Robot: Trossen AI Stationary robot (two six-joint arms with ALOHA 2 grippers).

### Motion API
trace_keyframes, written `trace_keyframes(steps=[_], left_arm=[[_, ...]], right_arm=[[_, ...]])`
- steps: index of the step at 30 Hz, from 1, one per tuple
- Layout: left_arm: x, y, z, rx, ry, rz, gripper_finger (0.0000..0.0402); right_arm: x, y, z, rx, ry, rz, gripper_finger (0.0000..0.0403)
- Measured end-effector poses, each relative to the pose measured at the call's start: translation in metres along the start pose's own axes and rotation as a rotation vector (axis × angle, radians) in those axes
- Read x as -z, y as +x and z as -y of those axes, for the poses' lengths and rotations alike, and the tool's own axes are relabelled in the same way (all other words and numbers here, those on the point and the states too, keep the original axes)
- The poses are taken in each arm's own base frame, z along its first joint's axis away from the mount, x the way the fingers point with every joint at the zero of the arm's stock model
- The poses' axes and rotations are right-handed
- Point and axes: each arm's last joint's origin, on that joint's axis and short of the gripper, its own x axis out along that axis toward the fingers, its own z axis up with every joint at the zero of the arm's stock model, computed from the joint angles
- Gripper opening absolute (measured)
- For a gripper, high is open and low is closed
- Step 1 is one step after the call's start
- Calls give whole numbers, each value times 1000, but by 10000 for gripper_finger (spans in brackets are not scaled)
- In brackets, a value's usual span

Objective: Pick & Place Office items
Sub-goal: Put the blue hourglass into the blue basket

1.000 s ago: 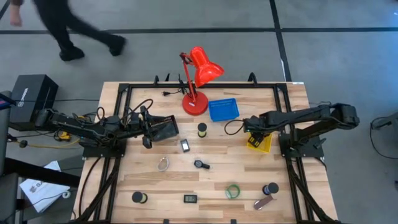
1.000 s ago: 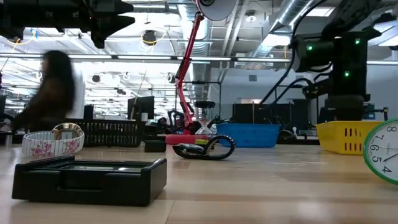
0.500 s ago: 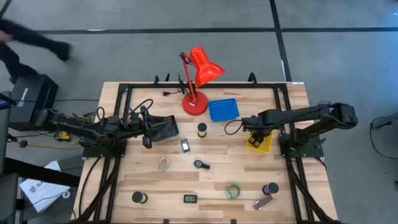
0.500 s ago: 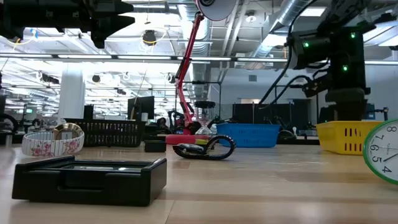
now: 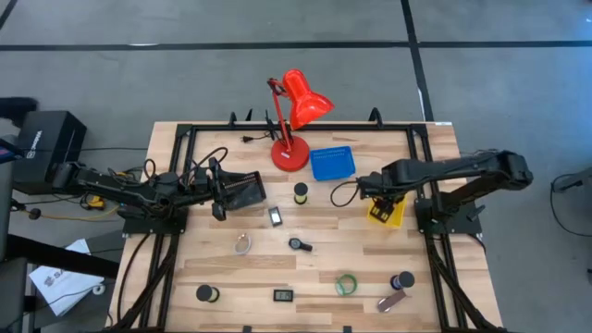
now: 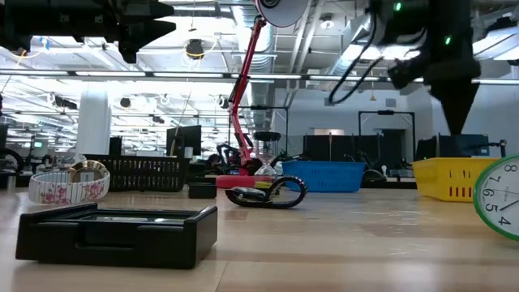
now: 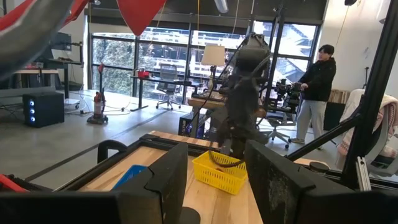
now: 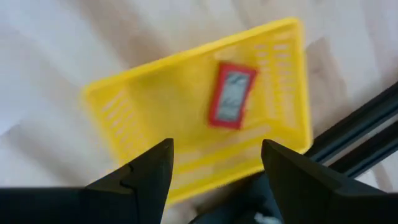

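My right gripper [image 5: 373, 191] [image 8: 214, 177] hangs open above the yellow tray [image 5: 388, 212], fingers pointing down. A red oblong [image 8: 229, 96] lies flat on that tray's floor. My left gripper [image 7: 214, 180] [image 5: 222, 191] waits open, high by the black tray [image 5: 244, 191]. Loose items lie on the wood: a black roll [image 5: 301, 192], a small oblong [image 5: 276, 216], a black piece [image 5: 299, 244], a clear ring [image 5: 242, 244], a green tape ring [image 5: 347, 284], more black rolls [image 5: 402, 279] [image 5: 205, 293], a black oblong [image 5: 284, 296] and a maroon oblong [image 5: 391, 302].
The red desk lamp [image 5: 294, 111] stands at the far edge beside the blue tray [image 5: 332, 163]. A black frame [image 5: 185, 139] runs round the table. In the low view a green clock [image 6: 499, 199] sits near the camera. A person [image 7: 316, 84] stands in the room beyond.
My right gripper has risen straight up from the yellow tray, shown by the low view, and has drifted slightly toward the table's left. A person beyond the far left corner has walked almost out of the picture.
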Motion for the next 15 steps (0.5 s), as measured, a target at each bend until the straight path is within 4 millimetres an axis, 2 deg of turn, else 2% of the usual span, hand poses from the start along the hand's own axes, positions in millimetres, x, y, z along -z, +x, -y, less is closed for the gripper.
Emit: trace_keyframes(steps=[3,7,15], left_arm=[[0,0,0,0,0,0,156],[0,0,0,0,0,0,156],[-11,-1,0,2,45,108,156]], right_arm=[[8,-13,-12,-46,-34,-3,234],[27,-25,-28,-130,-110,23,234],[83,-47,-53,-298,-121,100,234]])
